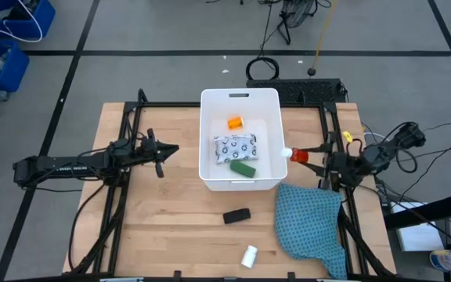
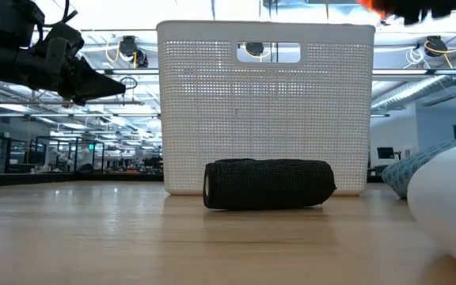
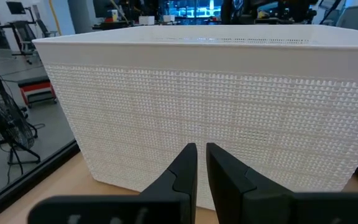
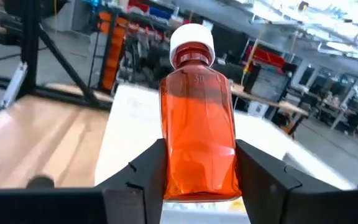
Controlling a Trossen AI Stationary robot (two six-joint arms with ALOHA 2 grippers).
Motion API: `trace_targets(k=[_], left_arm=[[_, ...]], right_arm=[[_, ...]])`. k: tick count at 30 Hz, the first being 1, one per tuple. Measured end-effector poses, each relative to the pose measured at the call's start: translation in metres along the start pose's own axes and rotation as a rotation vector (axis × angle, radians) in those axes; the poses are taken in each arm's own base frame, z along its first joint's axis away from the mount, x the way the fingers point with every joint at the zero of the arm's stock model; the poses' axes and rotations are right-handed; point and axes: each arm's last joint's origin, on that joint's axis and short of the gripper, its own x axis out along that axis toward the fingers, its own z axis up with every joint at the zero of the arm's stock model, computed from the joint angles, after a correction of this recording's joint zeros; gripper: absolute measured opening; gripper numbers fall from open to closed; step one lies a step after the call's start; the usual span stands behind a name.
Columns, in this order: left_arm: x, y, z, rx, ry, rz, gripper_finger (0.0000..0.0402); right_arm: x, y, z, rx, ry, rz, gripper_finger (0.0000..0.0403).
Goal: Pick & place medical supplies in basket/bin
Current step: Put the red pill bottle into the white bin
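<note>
The white bin [image 1: 239, 184] stands mid-table with an orange vial [image 1: 234, 122], a white dotted packet [image 1: 235, 147] and a green oblong [image 1: 243, 168] lying on its floor. My right gripper [image 1: 307, 156] is level at the bin's right wall, shut on a small red bottle [image 1: 297, 156] whose white cap [image 1: 286, 153] reaches the rim. A black oblong [image 1: 236, 215] and a small white bottle [image 1: 250, 255] lie on the table nearer the front edge. My left gripper [image 1: 171, 150] hangs shut and empty, left of the bin [image 3: 216, 106]. My right gripper pinches the red bottle's lower body [image 4: 197, 168] between its two fingers [image 4: 146, 177], one on each side. The fingers come level from the table's right side and lie along the bottle. The bottle is lifted clear and lies level, its white cap [image 4: 191, 42] pointing away toward the bin.
A teal cloth [image 1: 312, 223] lies crumpled at the front right, below my right arm. In the low view the black oblong [image 2: 269, 184] lies on its side before the bin [image 2: 264, 111], with the white bottle [image 2: 446, 210] close at the right. Bare wood shows at front left.
</note>
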Motion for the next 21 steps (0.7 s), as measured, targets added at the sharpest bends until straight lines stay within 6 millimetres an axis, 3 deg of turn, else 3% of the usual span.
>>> trace_targets(k=[10, 16, 21], left_arm=[[0.000, 0.001, 0.003, 0.111, -0.034, 0.024, 0.0035], [0.000, 0.001, 0.006, 0.160, -0.058, 0.030, 0.0035], [0.000, 0.001, 0.006, 0.199, -0.057, 0.033, 0.0035]], right_arm=[[-0.003, 0.003, -0.031, 0.072, -0.106, -0.067, 0.0151], [-0.001, -0.004, -0.029, 0.092, -0.098, -0.244, 0.0152], [0.005, -0.011, 0.000, 0.072, -0.113, -0.248, 0.0146]])
